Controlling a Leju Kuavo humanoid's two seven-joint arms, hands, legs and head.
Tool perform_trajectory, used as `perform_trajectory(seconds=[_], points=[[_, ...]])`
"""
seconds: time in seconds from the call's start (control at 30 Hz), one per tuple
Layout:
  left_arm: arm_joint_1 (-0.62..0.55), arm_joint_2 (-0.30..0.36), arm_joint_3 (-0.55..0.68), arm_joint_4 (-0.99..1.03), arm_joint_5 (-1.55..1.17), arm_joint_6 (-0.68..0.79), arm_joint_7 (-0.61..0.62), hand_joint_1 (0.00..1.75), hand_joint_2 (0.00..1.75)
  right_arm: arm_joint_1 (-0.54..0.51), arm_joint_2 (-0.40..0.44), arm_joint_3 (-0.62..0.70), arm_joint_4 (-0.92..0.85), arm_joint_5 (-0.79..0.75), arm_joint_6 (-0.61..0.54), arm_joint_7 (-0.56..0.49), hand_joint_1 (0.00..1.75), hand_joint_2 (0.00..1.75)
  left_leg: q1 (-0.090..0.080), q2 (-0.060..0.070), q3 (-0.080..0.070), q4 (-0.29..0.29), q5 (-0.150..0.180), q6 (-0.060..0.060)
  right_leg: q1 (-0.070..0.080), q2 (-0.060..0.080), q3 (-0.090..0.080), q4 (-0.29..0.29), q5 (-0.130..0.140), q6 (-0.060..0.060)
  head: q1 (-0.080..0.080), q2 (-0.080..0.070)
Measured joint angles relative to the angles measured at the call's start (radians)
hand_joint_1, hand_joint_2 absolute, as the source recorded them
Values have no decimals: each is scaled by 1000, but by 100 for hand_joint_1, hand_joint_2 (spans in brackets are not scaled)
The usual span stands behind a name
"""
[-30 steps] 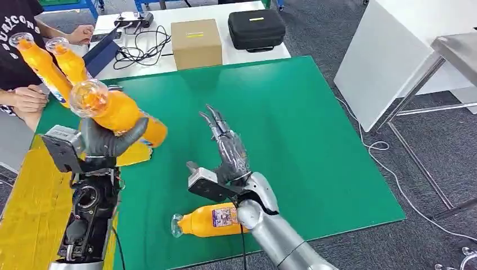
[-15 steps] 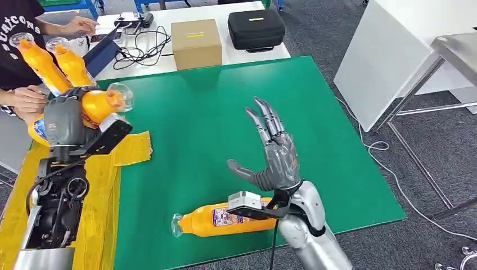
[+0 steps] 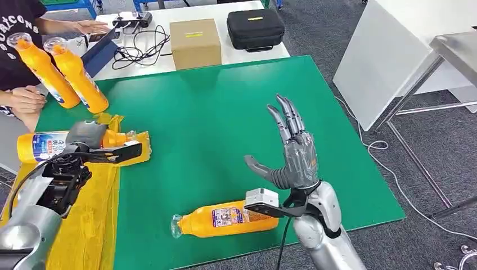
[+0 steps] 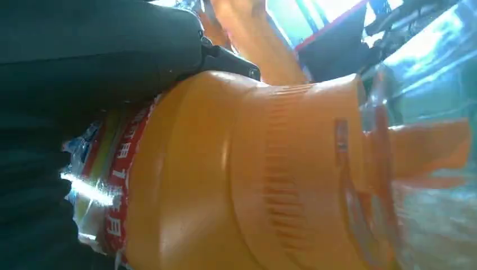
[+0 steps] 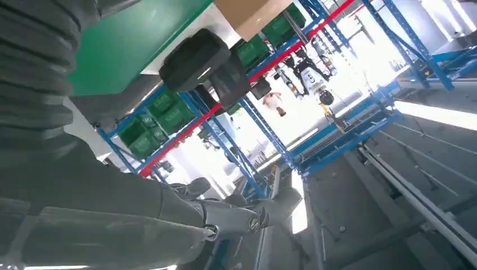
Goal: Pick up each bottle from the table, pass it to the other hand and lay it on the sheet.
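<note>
Head view: left robot hand [image 3: 90,136] grips bottle [image 3: 53,145]; right robot hand [image 3: 295,157] spread, empty.

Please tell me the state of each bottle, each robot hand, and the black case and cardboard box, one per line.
Left hand: grips a bottle.
Held bottle: lying on its side, over the yellow sheet.
Right hand: raised, fingers spread, holding nothing.
Bottle near the right arm: lying on the green mat, capped.
Two bottles at the far left: standing upright.
Black case: closed.
Cardboard box: closed.
</note>
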Motion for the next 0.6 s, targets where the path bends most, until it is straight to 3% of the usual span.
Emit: perform_trajectory(seconds=[0.3, 0.33, 0.37, 0.6], points=[[-28, 15, -28, 120, 26, -93, -78, 175, 175, -1, -3, -7, -1, -8, 14, 7, 0, 175, 0, 0, 0, 0, 0, 0, 0, 0, 0, 0, 0, 0, 0, 0], [-25, 15, -28, 135, 36, -95, -87, 7, 175, -2, -6, -8, 1, -6, 13, 7, 0, 175, 0, 0, 0, 0, 0, 0, 0, 0, 0, 0, 0, 0, 0, 0], [-20, 15, -29, 149, 46, -95, -93, 0, 175, -2, -8, -10, 3, -2, 11, 7, 0, 175, 0, 0, 0, 0, 0, 0, 0, 0, 0, 0, 0, 0, 0, 0], [-14, 1, -29, 186, 86, -77, -88, 0, 175, 8, -15, -13, 20, 34, 9, 32, 0, 175, 0, -2, 1, 0, -1, 0, 0, -2, 1, 0, 0, 0, 0, 0]])
